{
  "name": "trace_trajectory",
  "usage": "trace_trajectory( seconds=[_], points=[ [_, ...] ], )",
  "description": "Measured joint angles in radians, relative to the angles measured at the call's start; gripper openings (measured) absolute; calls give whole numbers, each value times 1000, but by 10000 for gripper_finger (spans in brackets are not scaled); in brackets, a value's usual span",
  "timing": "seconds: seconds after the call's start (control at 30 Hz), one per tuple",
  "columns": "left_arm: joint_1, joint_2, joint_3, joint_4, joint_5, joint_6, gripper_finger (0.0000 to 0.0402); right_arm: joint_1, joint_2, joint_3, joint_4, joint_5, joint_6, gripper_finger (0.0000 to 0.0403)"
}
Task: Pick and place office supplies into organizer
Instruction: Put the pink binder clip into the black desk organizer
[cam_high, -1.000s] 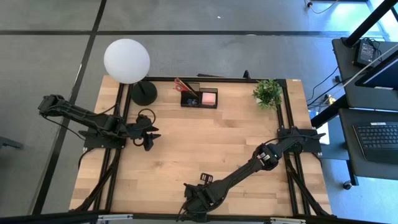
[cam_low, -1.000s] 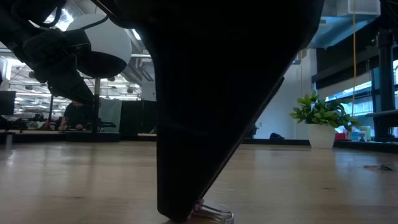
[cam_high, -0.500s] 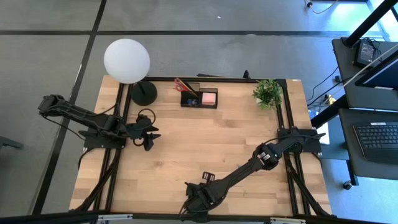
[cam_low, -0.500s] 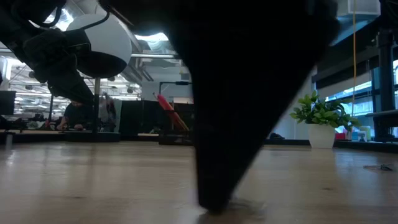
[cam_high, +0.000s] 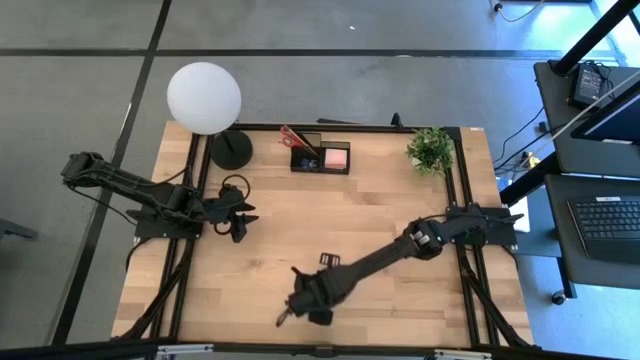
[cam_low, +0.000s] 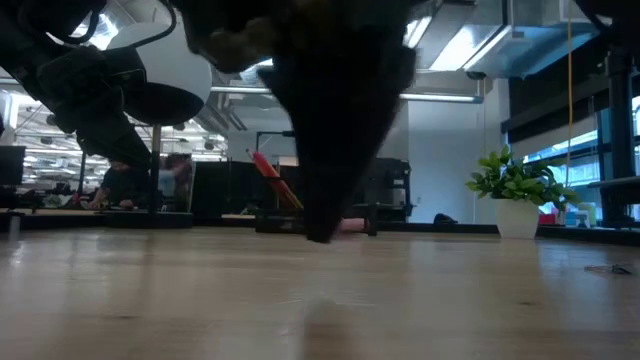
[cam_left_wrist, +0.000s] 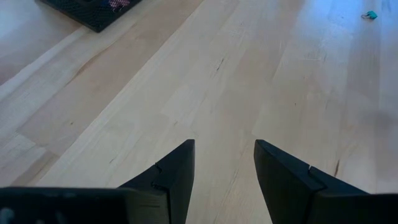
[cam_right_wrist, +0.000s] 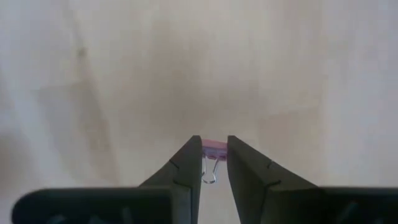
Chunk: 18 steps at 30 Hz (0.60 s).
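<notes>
My right gripper (cam_high: 300, 305) hangs over the near middle of the table, pointing down, shut on a small pink binder clip (cam_right_wrist: 215, 148). In the low view its fingertips (cam_low: 320, 236) are clear of the tabletop. The black organizer (cam_high: 320, 157) stands at the far edge, with red-handled scissors (cam_high: 293, 135) sticking up from it and a pink sticky-note pad (cam_high: 337, 157) inside. My left gripper (cam_left_wrist: 224, 163) waits open at the table's left side (cam_high: 238, 218), nothing between its fingers. A tiny bluish clip (cam_left_wrist: 371, 15) lies flat on the wood. My right gripper pinches the pink clip's body (cam_right_wrist: 216, 147) between its two fingers, right at their free ends. The fingers come from above, pointing down. The clip's wire handle (cam_right_wrist: 210, 172) lies back between the fingers. The clip is lifted clear of the table.
A lamp with a white globe (cam_high: 204, 97) and round black base (cam_high: 231, 150) stands at the far left, beside the organizer. A small potted plant (cam_high: 432, 148) sits at the far right corner. Bare wood lies between my right gripper and the organizer.
My right gripper has risen off the tabletop with the pink clip and moved away from the near edge, toward the organizer and slightly left. The clip, which lay on the wood under the fingertips, is now lifted clear. The wrist has also rolled a little.
</notes>
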Motion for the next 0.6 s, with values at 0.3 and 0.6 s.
trace_trajectory(
  seconds=[0.3, 0.6],
  points=[
    [0, 0, 0, 0, 1, -35, 159, -140, -3, 0, -1, 3, -244, 69],
    [0, 0, 0, 0, 2, -39, 159, -310, -15, 0, 2, 1, -441, 69]
  ],
)
